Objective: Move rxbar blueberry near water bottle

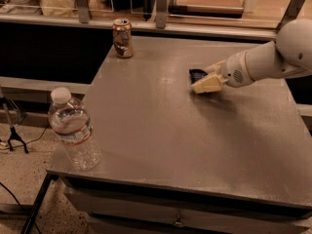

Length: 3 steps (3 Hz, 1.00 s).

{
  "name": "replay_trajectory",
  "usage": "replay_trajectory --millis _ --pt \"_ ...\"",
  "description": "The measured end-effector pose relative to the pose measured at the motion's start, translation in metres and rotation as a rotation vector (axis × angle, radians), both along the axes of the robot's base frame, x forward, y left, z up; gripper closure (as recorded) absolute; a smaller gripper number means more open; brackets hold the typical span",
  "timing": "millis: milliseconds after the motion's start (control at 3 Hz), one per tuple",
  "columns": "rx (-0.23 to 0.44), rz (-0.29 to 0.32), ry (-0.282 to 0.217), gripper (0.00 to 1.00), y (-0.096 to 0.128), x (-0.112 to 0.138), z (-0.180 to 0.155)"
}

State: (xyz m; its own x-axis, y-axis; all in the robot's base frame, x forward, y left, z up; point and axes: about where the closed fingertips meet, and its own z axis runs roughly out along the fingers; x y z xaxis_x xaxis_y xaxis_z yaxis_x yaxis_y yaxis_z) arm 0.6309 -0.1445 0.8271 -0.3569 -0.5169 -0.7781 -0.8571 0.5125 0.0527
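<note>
Lying toward the worktop's (161,145) back, right of centre, the rxbar blueberry (196,74) is being pinched. The gripper's (201,78) fingers (207,85) are being pressed onto it.

Smooth plastic end effector (201,78) low over matt table (161,135); water bottle (73,130) clear plastic.

Open table (161,150) between claw (201,78) and bottle (73,130)
</note>
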Motion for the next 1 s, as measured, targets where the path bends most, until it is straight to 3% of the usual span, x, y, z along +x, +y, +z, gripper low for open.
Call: replay_trajectory --millis 667,1000 --pt "0.000 0.000 0.000 1.00 0.000 0.000 0.000" --pt "-0.015 0.072 -0.087 1.00 0.005 -0.011 0.031"
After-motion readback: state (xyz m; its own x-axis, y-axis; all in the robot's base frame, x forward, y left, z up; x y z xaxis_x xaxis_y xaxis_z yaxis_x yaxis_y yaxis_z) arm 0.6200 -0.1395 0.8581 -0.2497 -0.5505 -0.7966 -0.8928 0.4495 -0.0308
